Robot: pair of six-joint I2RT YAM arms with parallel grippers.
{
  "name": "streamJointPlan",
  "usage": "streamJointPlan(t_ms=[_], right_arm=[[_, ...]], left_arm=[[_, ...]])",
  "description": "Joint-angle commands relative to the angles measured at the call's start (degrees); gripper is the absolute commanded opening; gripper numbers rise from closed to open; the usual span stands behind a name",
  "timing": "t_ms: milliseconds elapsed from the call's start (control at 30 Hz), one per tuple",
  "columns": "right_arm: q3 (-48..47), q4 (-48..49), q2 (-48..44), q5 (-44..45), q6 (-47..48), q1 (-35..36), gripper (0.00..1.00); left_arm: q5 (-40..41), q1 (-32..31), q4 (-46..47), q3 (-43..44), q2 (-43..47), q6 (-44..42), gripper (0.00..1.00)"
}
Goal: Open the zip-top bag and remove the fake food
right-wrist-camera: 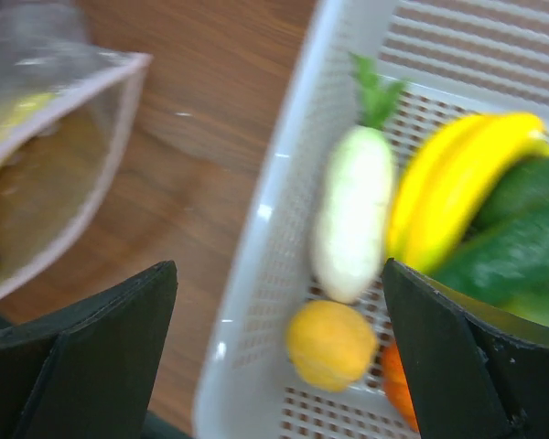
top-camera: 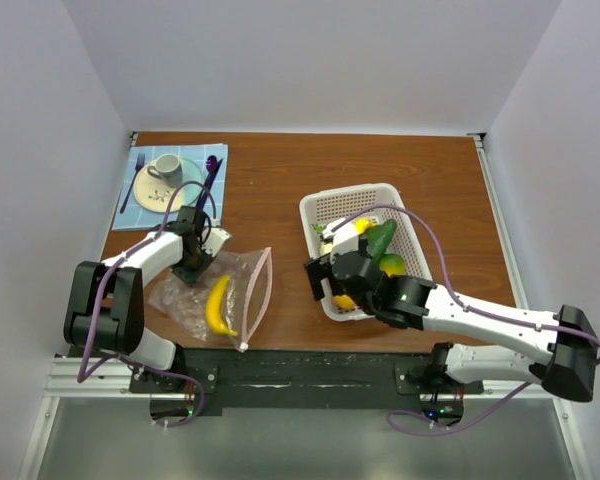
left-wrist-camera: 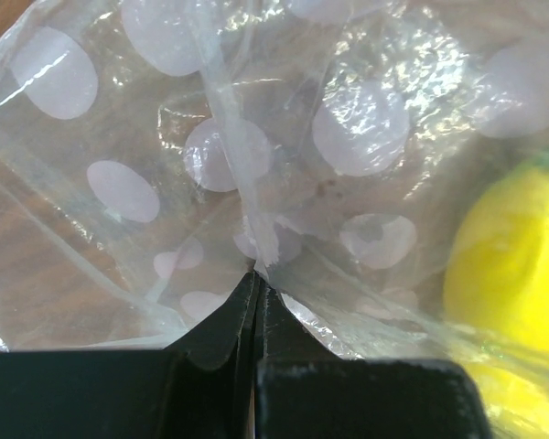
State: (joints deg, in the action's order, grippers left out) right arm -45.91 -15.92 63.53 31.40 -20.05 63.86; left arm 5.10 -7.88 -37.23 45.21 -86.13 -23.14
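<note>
1. The left fingers are clenched on a fold of the zip-top bag (clear film with white spots in the wrist view); the bag lies on the tabletop at the lower left of the overhead frame, its pink zip strip along its right side.
2. One yellow banana sits inside the bag.
3. The right fingers are spread wide, grasping nothing, over the near left rim of the white basket at centre right.
4. In the basket lies fake food: a white oblong piece; two more bananas; dark green pieces; a yellow-orange round piece.
</note>
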Motion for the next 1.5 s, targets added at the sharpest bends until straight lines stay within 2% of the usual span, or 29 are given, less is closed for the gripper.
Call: streamJointPlan(t_ms=[0,233,333,533,967,1100,1233,1300,1333,1433,1467], right_arm=[[-1.1,12.0,4.0,-3.9,4.3,7.8,0.97],[-1.5,21.9,15.5,-4.2,4.9,10.4,0.79],[-2.0,23.9,19.0,-2.8,6.3,10.4,0.75],[-2.7,29.4,24.2,-3.4,8.9,10.4,0.73],[-9.2,31.5,35.2,-5.6,9.0,12.3,0.64],[-10.6,31.7,38.2,-7.2,8.5,12.8,0.57],[-10.4,33.0,40.7,-9.0,7.7,12.7,0.56],[-10.4,33.7,41.5,-9.1,7.3,12.8,0.58],[-10.4,33.7,41.9,-9.0,7.1,12.8,0.58],[-10.1,34.0,42.4,-8.6,6.6,12.8,0.58],[-9.9,34.4,42.5,-8.3,6.3,12.8,0.58]], left_arm=[[-4.0,0.4,-1.1,1.2,0.0,0.7,0.00],[-4.0,0.3,-1.2,1.2,0.3,0.7,0.00],[-3.6,0.3,-0.9,0.7,0.3,0.5,0.00],[-3.6,0.3,-0.6,0.8,-0.2,0.5,0.00],[-3.7,0.3,-1.2,1.5,-0.6,1.1,0.00],[-4.4,0.3,-2.9,2.9,0.0,1.4,0.00],[-7.7,0.3,-7.3,5.7,0.6,1.3,0.00],[-8.3,0.4,-10.0,8.3,2.4,0.6,0.06],[-8.7,0.4,-11.2,9.3,3.1,0.3,0.12],[-11.8,0.4,-17.0,13.8,5.6,-1.3,0.24],[-12.5,0.4,-19.3,15.4,6.2,-2.3,0.25]])
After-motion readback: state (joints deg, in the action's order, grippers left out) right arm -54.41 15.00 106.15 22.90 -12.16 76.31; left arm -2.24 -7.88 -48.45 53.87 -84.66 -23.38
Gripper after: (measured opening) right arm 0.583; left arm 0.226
